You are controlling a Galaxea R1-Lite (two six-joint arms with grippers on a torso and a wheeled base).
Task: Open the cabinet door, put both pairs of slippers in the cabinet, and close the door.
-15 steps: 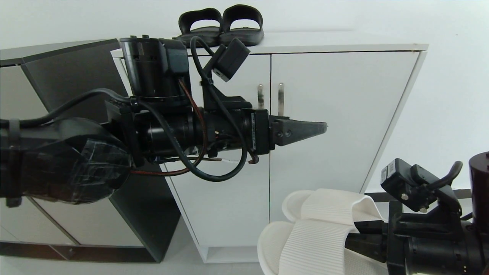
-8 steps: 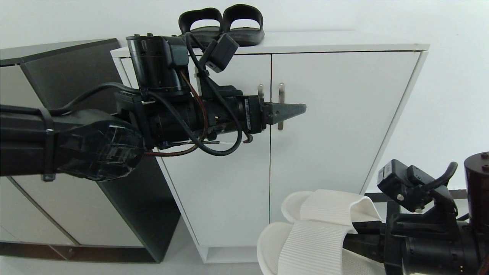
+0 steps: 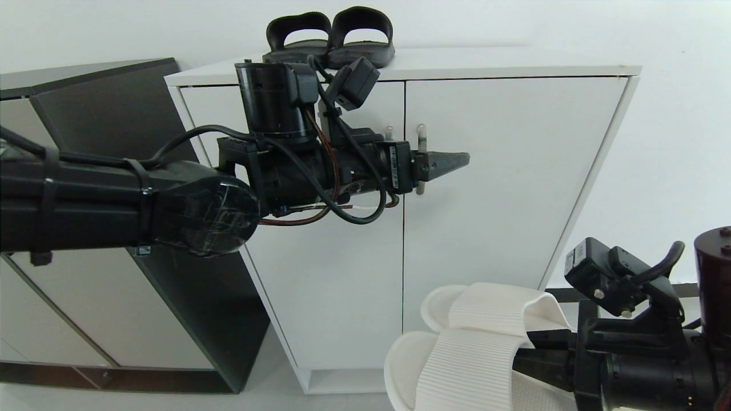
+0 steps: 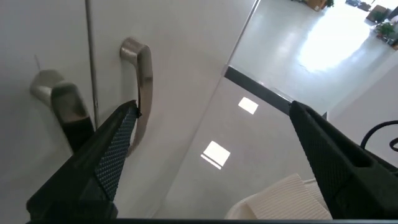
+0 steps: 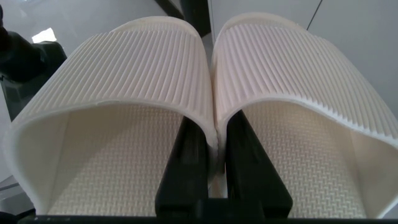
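1. Holding the left gripper at the centre of the head view, fingers spread wide. The right door handle is sitting just beside one fingertip, on the side facing the other; contact cannot be told.
2. Pinching the white slippers at lower right with the right gripper, fingers pressing their adjoining strap edges together.
3. Resting the black slippers at upper centre, atop the closed cabinet.

Bright, even light; glare patches on glossy floor; faint shadows on white cabinet.
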